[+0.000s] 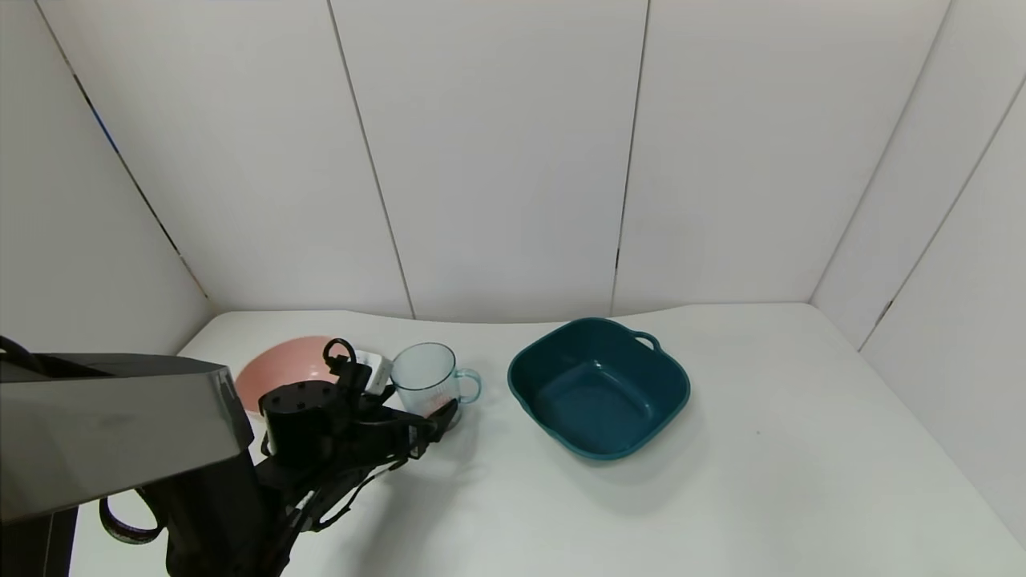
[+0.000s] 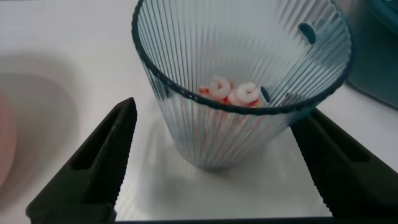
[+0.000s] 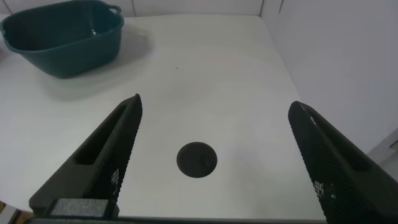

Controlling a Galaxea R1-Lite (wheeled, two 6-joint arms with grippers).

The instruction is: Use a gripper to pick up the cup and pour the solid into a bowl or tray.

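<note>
- Head view: white table (image 1: 801, 449), white panelled walls (image 1: 497, 152) behind.
- Left gripper (image 1: 429, 423) fingers spread around cup (image 1: 425, 377), released.
- Right gripper (image 3: 211, 155) fingers spread, released, over bare table.

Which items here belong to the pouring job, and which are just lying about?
Job: left gripper, open around the cup; the orange-red and white solid inside; teal basin.
Lying about: pink bowl; right gripper, idle and open over the table.
</note>
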